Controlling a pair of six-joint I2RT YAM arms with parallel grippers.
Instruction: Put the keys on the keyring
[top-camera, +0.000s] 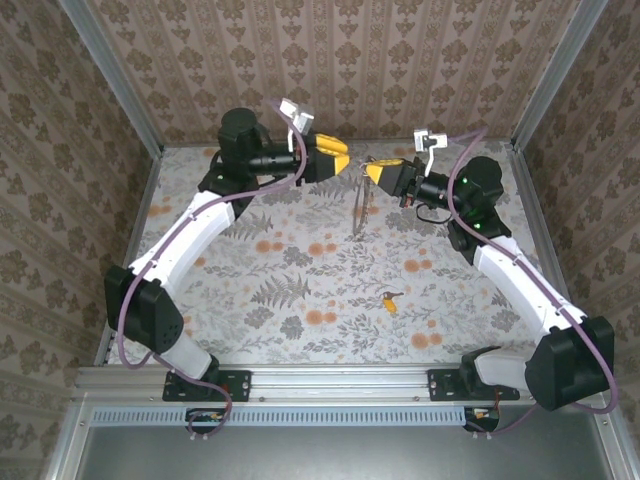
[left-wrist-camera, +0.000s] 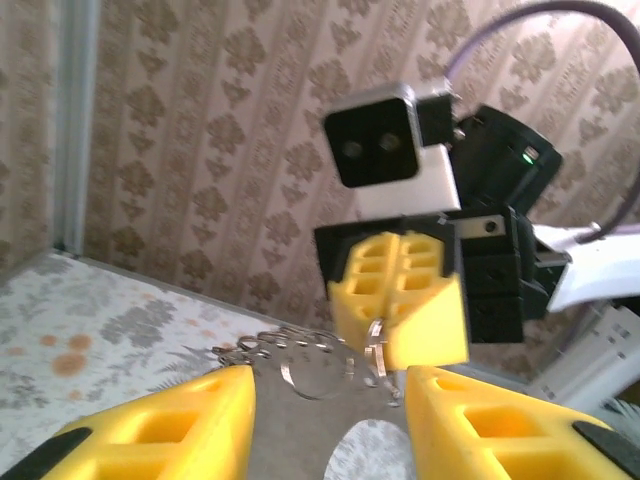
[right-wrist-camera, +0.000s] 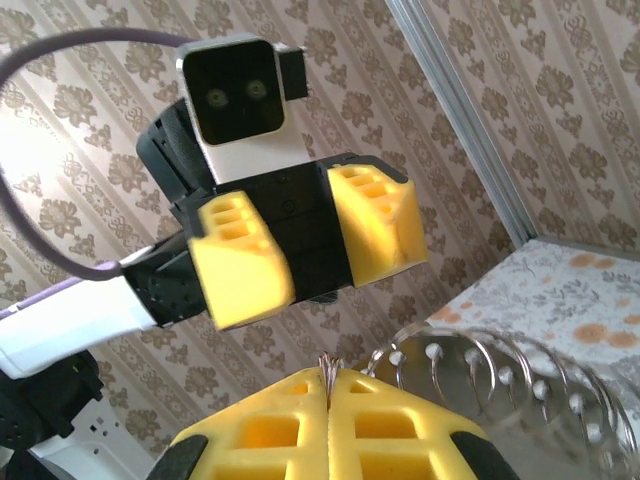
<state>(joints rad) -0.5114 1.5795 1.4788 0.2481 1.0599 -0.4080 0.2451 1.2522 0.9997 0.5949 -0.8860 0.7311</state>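
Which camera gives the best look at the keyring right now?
The left wrist view: the keyring hangs close up, pinched in the right gripper. The top view shows it as thin lines between the arms; the right wrist view, blurred loops beside its fingers.

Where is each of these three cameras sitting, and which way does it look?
Top external: above and behind the arm bases, looking down at the floral-patterned table; the left arm and right arm show.
Left wrist: on the left arm, facing the right arm's shut yellow jaws pinching the thin metal keyring; own open jaws below.
Right wrist: on the right arm, facing the left arm's open jaws; own shut jaws below.
Shared: both wrist views show the keyring.
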